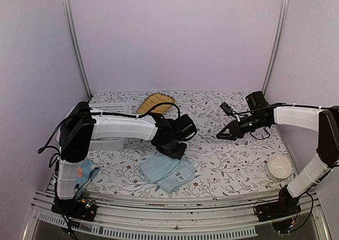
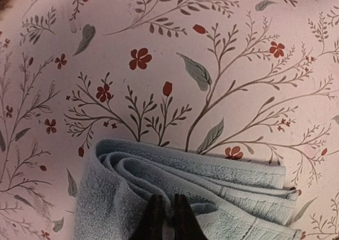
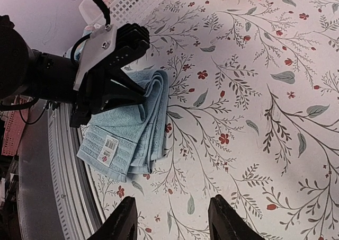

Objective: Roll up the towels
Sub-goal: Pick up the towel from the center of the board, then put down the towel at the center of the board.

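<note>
Left wrist view has the left jaws nearly together, pinching a fold of the plain blue towel (image 2: 212, 181), which lies just right of the white basket (image 1: 108, 143). Right jaws hang apart, empty. Roll slowly, keeping the layers tight and even.

Back wall (image 1: 175, 38): plain pale lilac panel, matte.
Side walls (image 1: 29, 65): same lilac, one on each flank.
Posts (image 1: 76, 44): two slim metal uprights at the back corners.
Table (image 1: 228, 155): covered in white cloth printed with grey sprigs, grey-green leaves and small red flowers.
Rail (image 1: 175, 219): ribbed aluminium along the near edge.
Light: even, soft, with faint shadows.
</note>
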